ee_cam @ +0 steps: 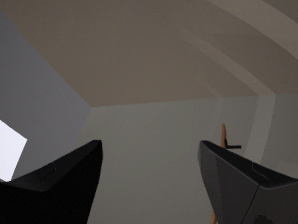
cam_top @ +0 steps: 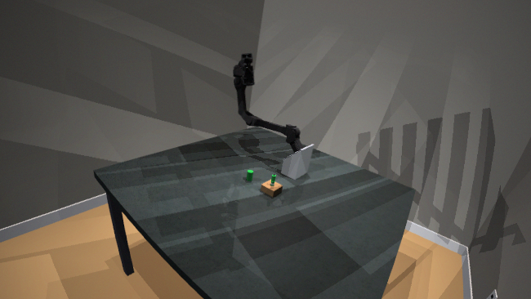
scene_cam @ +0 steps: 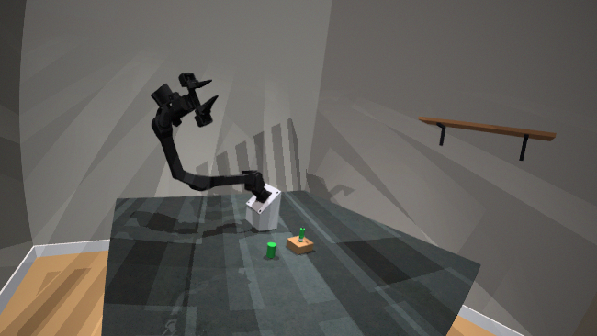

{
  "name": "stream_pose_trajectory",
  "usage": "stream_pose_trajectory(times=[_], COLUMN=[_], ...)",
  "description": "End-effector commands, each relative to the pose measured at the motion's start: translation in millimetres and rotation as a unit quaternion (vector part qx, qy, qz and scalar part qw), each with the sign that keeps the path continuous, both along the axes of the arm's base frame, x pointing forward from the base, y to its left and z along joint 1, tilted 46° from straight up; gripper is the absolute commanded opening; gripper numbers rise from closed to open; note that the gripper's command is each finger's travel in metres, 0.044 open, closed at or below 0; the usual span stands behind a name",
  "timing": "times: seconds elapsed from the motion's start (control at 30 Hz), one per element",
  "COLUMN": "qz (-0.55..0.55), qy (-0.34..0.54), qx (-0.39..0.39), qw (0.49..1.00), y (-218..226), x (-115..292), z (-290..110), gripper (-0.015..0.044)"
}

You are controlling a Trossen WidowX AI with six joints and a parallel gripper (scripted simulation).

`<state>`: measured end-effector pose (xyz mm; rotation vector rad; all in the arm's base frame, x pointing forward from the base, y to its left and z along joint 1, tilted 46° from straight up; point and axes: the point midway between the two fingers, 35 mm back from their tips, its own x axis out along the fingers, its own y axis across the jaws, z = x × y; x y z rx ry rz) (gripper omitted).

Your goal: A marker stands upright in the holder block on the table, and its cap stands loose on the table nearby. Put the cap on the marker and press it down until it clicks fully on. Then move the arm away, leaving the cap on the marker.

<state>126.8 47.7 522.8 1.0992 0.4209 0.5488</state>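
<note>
Grey walls point(cam_top: 122, 61) meet in a corner, streaked with angular bands of light and shadow (one patch reads like a row of upright bars). A dark table point(cam_top: 286, 245) on black legs stands on a tan floor point(cam_top: 49, 265) edged by pale skirting point(cam_top: 49, 218). A wooden shelf point(scene_cam: 487, 128) hangs on two black brackets.

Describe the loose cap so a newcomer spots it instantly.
Find the white pedestal under the arm on the dark table. In front of it a tan holder block carries a thin green marker. The cap is the stubbier green cylinder standing alone beside that block.
</note>
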Motion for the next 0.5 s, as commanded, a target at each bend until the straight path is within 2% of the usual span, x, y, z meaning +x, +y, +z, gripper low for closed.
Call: stream_pose_trajectory(times=[0.0,0.1,0.23,0.47], qz=[-0.038,-0.076,-0.119,-0.136], qy=[-0.043,-0.072,-0.088,-0.056], qx=[-0.110,-0.219,-0.372,-0.624], qw=[0.992,0.970,0.916,0.767], y=[27.6,49.3,72.4,83.8], x=[0.1,8.8,32.3,92.2], z=[-13.7,-30.0,-59.6,-129.2], gripper=[0.0253,0.0253,0.0253,0.0253])
